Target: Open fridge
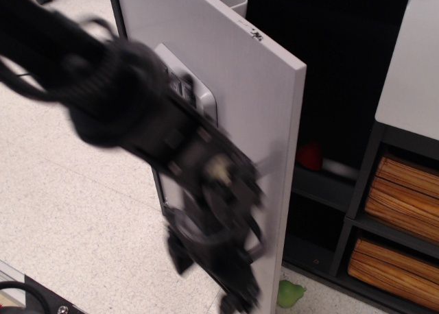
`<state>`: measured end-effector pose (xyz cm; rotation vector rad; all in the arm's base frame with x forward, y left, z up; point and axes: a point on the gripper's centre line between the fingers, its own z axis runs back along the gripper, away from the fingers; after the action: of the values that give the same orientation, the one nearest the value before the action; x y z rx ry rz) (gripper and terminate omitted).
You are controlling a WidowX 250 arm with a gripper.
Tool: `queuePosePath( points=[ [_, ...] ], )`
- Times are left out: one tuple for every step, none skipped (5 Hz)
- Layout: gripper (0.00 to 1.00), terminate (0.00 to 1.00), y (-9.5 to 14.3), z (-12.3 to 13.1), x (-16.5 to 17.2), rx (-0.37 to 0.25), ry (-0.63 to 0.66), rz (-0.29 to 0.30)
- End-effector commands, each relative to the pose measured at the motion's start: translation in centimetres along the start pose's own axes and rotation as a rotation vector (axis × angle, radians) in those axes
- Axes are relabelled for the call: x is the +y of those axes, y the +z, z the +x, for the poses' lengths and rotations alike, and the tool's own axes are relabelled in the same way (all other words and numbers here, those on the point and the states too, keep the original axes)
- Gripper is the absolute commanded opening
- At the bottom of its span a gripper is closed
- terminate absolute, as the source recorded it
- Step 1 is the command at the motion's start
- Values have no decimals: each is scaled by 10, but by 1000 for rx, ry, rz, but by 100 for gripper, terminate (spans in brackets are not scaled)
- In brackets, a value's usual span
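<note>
The fridge stands with its light-grey door (233,74) swung wide open, showing the black interior (343,67). Part of the grey dispenser recess (199,98) shows on the door's face. My arm is motion-blurred and crosses in front of the door's lower half. My gripper (236,293) is low near the door's bottom edge, too blurred to show how its jaws stand. The black bar handle is hidden behind the arm.
A red object (310,156) lies on a shelf inside the fridge. A green object (291,293) lies on the floor by the door's bottom corner. A dark shelf unit with wooden-fronted drawers (401,197) and a white top (411,74) stands at right.
</note>
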<state>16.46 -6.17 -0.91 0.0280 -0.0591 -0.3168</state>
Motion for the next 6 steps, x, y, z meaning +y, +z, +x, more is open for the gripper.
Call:
queuePosePath(
  points=[
    [100, 0, -3, 64, -54, -90, -65, -29],
    [100, 0, -8, 87, -67, -115, -74, -42],
    [100, 0, -8, 107, -65, -149, -23, -80],
    [100, 0, 7, 122, -36, -195, 83, -28],
    [100, 0, 26, 120, 1, -205, 195, -64],
    [100, 0, 43, 113, 35, -137, 306, -12]
  ],
)
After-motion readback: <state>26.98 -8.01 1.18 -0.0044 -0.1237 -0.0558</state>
